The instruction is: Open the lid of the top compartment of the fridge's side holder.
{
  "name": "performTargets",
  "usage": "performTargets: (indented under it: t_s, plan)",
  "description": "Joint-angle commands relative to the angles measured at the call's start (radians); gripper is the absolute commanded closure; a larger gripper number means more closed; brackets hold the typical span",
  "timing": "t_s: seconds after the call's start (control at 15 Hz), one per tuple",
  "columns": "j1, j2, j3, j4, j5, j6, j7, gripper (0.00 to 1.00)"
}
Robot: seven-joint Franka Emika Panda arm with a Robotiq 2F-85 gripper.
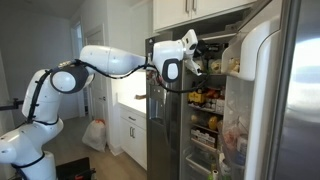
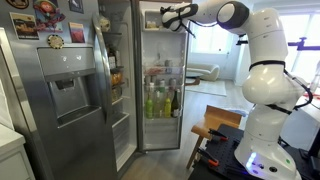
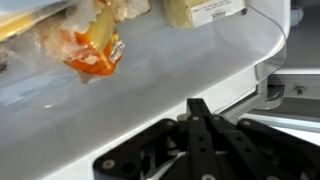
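While poised high inside the open fridge (image 1: 165,130), has gripper (image 3: 197,108) apparently pinched closed on nothing, likely to nudge with a narrow tip under the top door compartment's translucent lid (image 3: 150,90) just ahead, still down over food packets (image 3: 95,50).

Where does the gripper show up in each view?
In an exterior view: gripper upper middle, reaching into the top of the fridge.
In an exterior view: gripper top centre, at the top of the lit interior.
Wrist view: gripper bottom centre, below bagged food.
Shared landmark: the fridge's lit interior.
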Motion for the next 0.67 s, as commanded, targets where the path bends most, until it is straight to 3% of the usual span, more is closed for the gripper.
performTargets:
  t_s: [0.0,0.6]
  plan:
    - [0.001,0.063,-0.011,0.120,0.009,-0.021,0.007,1.00]
    - [0.012,0.110,-0.029,0.198,0.022,-0.066,0.005,1.00]
